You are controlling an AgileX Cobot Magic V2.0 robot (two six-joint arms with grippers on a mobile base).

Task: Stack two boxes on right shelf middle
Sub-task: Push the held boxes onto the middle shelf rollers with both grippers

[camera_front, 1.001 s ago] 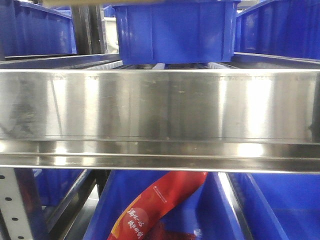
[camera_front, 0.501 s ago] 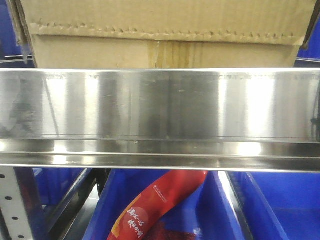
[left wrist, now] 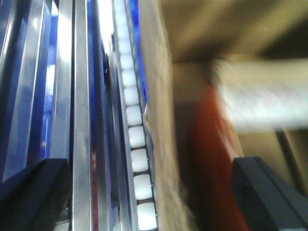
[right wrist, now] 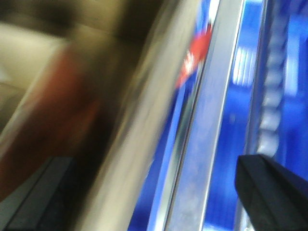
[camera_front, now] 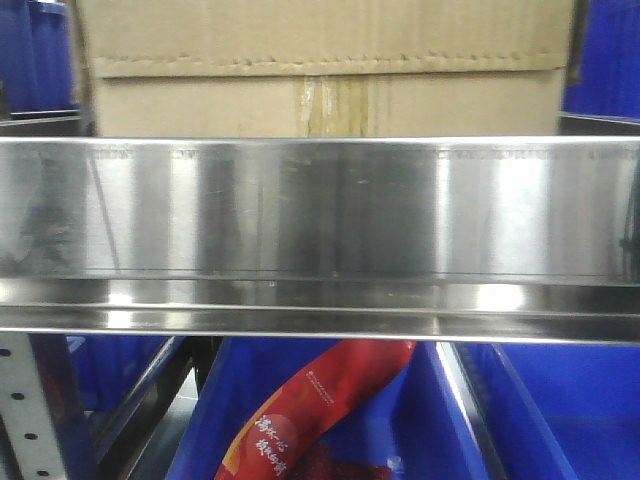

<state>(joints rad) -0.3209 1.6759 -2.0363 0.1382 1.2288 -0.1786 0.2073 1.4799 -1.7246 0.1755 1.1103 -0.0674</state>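
Note:
A brown cardboard box [camera_front: 330, 60] with a zigzag-edged flap and a tan tape strip [camera_front: 335, 105] stands on the shelf level, right behind the shiny steel front rail [camera_front: 320, 210]. I see only one box. In the left wrist view my left gripper [left wrist: 149, 202] is open, its black fingers [left wrist: 29, 192] wide apart, with the blurred box side [left wrist: 163, 86] and a row of white rollers [left wrist: 132, 139] between them. In the right wrist view my right gripper [right wrist: 154, 192] is open too, with the blurred box side [right wrist: 139, 110] and a steel rail [right wrist: 211, 144] between its fingers [right wrist: 269, 187].
Blue plastic bins stand on both sides of the box [camera_front: 30, 60] [camera_front: 605, 60]. On the level below, blue bins [camera_front: 580, 410] hold a red packet [camera_front: 320, 400]. A grey perforated post [camera_front: 25, 410] stands at the lower left.
Two seconds ago a blue bin showed behind the rail. The cardboard box has come in front of it and has since moved further back, so it looks narrower.

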